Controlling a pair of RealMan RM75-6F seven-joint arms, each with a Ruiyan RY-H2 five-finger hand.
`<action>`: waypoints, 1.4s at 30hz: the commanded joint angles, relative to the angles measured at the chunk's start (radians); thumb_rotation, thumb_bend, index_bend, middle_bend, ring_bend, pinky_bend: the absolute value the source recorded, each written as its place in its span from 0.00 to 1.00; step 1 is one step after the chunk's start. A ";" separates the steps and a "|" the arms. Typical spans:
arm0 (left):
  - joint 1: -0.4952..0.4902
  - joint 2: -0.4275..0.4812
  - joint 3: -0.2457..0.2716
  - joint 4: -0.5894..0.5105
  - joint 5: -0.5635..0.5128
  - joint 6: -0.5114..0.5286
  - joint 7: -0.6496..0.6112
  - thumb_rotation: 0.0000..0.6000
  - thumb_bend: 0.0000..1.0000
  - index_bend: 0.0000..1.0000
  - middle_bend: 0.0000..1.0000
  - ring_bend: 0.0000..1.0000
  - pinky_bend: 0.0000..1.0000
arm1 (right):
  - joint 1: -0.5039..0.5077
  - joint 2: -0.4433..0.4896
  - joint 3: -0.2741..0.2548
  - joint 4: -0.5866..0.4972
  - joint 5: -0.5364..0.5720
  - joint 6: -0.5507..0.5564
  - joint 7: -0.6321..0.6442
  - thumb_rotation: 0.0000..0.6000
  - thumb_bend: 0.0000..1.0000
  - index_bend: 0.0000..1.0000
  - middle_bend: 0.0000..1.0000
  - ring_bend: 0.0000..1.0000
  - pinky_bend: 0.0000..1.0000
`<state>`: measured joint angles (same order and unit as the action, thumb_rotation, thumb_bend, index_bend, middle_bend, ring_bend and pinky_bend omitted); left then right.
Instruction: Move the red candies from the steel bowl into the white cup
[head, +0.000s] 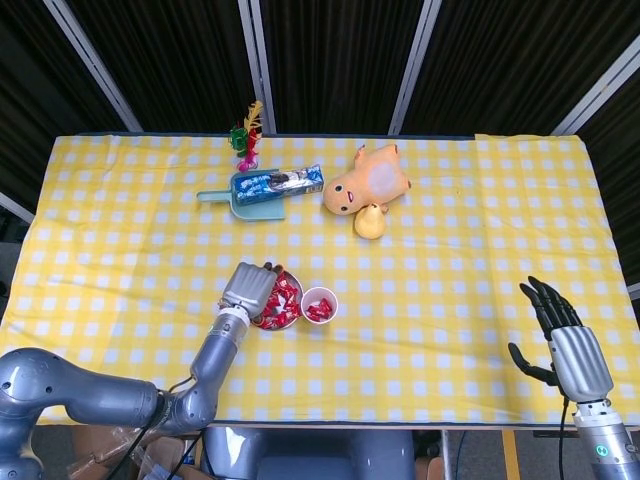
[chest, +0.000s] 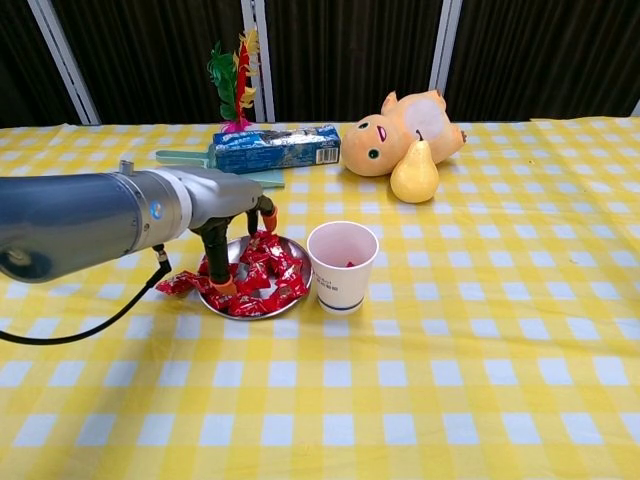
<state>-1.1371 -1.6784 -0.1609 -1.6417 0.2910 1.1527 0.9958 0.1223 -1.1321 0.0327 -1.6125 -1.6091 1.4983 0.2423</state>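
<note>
The steel bowl (chest: 302, 254) (head: 283, 325) holds a pile of red candies (chest: 266, 266) (head: 287, 295). One more red candy (chest: 173, 285) lies on the cloth just left of the bowl. The white cup (chest: 342, 270) (head: 319, 303) stands upright right beside the bowl with a few red candies inside. My left hand (chest: 226, 210) (head: 250, 288) hangs over the bowl's left half; its fingers (chest: 216, 262) point down and touch the candies, with the thumb held apart. I see nothing held in it. My right hand (head: 560, 336) is spread, above the table's near right corner.
An orange plush toy (chest: 400, 130) (head: 365, 185) and a pear (chest: 415, 172) (head: 370, 222) lie behind the cup. A blue box (chest: 275, 148) (head: 278, 182) rests on a teal dustpan at the back, beside a feathered ornament (chest: 230, 80) (head: 245, 135).
</note>
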 joint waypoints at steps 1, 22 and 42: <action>-0.003 -0.010 0.002 0.011 -0.002 -0.006 0.006 1.00 0.16 0.19 0.21 0.90 0.95 | 0.000 0.001 0.000 -0.001 0.001 -0.001 0.000 1.00 0.42 0.00 0.00 0.00 0.12; -0.009 -0.059 0.023 0.058 0.005 -0.014 0.042 1.00 0.22 0.37 0.41 0.90 0.95 | 0.000 0.003 -0.001 -0.007 0.005 -0.006 0.004 1.00 0.42 0.00 0.00 0.00 0.12; 0.022 -0.104 0.059 0.104 0.106 0.001 0.037 1.00 0.40 0.58 0.70 0.91 0.96 | 0.001 0.005 0.001 -0.014 0.010 -0.010 0.014 1.00 0.42 0.00 0.00 0.00 0.12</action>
<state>-1.1179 -1.7818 -0.1029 -1.5376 0.3937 1.1517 1.0344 0.1228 -1.1267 0.0333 -1.6260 -1.5994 1.4888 0.2561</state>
